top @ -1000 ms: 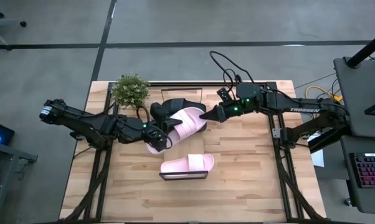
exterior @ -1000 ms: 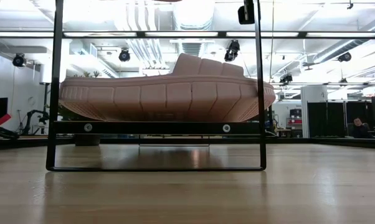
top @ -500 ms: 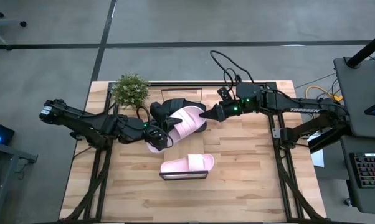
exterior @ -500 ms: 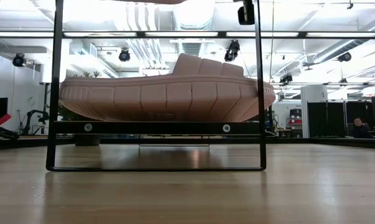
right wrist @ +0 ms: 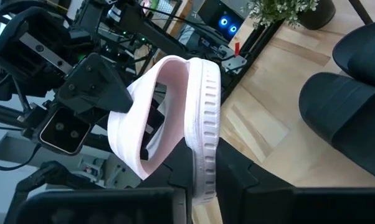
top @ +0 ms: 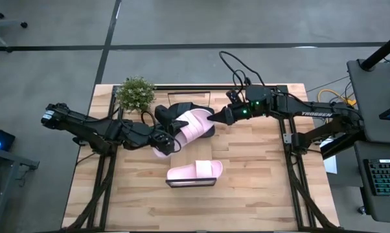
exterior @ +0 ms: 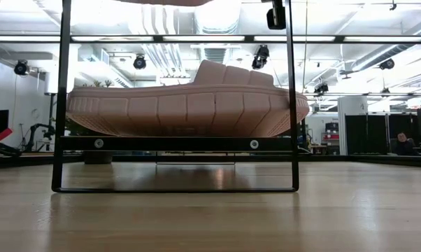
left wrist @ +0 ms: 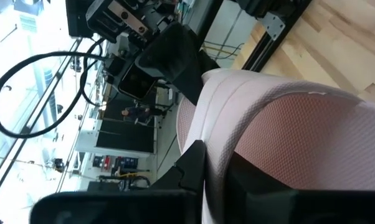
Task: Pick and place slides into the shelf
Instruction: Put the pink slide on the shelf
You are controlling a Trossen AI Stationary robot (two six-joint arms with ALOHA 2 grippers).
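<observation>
One pale pink slide hangs above the table's middle between both grippers. My left gripper is shut on its strap. My right gripper is shut on its strap end. The other pink slide lies sole-down on the shelf, filling the dark frame in the low view. The black pair lies on the shelf behind the lifted slide, partly hidden by it. My left gripper pinches the pink slide's strap edge, coming level from the table's left. The slide is lifted clear. My right gripper pinches the ribbed sole rim between its two fingers beside the strap, level from the table's right.
A small potted plant stands at the far left of the table, close behind my left arm. The black slides lie just past the held slide. Bare wood lies on the near half around the shelf.
Both grippers stay shut on the pink slide. My left gripper has shifted slightly toward the table's right. More of the held slide's underside shows at the top edge of the low view than a second ago.
</observation>
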